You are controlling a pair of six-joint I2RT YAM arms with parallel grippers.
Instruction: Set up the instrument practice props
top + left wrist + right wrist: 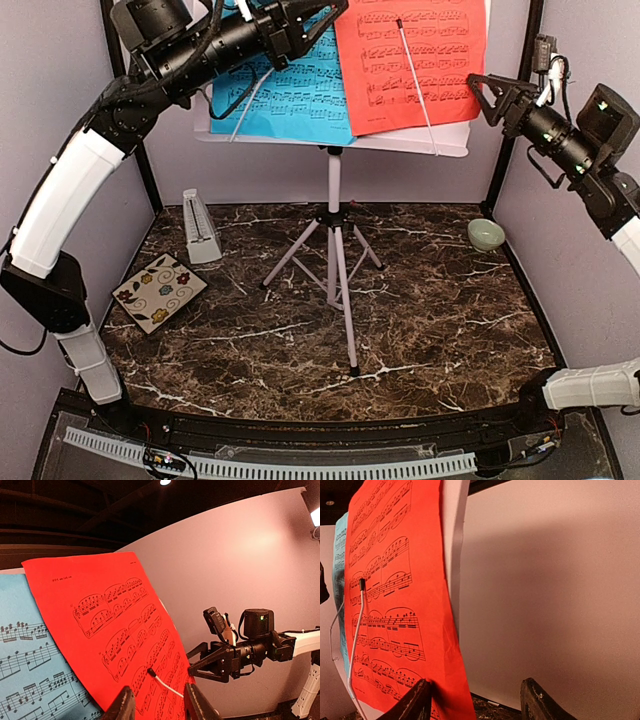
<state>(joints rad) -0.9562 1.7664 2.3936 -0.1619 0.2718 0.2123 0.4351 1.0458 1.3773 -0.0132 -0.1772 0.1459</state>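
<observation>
The white music stand (pixel 334 190) rises on tripod legs at mid-table. A blue music sheet (pixel 290 100) and a red-orange one (pixel 410 60) lean on its desk, and a thin white wire holder (pixel 416 85) lies over the red one. High at the red sheet's upper left corner is my left gripper (pixel 335 15), open; in its wrist view the red sheet (pixel 100 630) lies beyond the spread jaws of the gripper (pixel 159 705). My right gripper (pixel 474 88) hangs open just off the red sheet's right edge (pixel 405 580), its left finger (pixel 417 700) beside the paper. The pale grey metronome (pixel 200 228) stands upright at the left.
A floral square coaster (pixel 160 292) lies near the front left, in front of the metronome. A small green bowl (pixel 486 234) sits at the back right. The stand's legs (pixel 345 300) spread across the middle of the dark marble table. Grey walls close in on three sides.
</observation>
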